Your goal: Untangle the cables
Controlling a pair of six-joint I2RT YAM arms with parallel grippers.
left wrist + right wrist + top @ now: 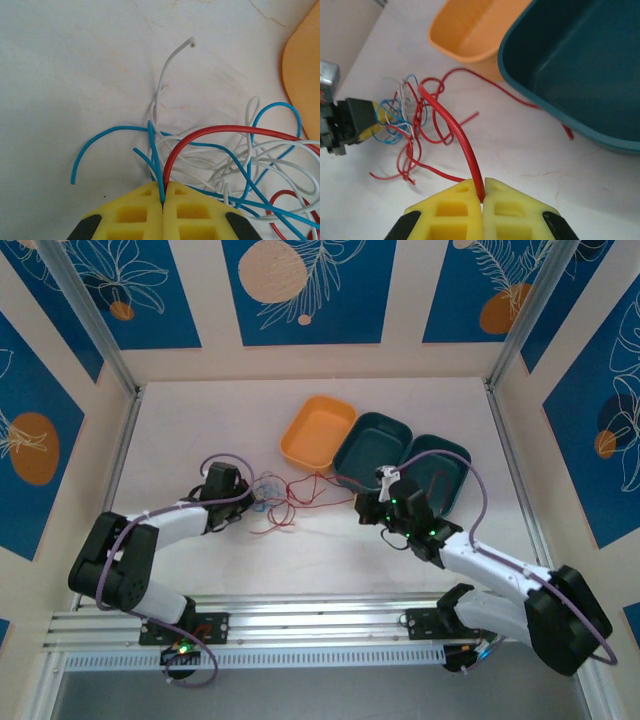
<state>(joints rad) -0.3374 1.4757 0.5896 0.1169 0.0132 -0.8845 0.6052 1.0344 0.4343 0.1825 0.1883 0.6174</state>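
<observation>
1. The left end effector (163, 194) is clamped on a blue cable (154, 147) at the knot's edge, anchoring it.
2. The right end effector (482, 192) pinches a red cable (462, 142), likely to draw it free.
3. The cables (282, 496) lie bunched on the desk (200, 430) between both.

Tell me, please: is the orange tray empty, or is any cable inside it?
Empty. The orange tray shows a bare floor in the top and right wrist views; the cables lie on the table beside it.
</observation>
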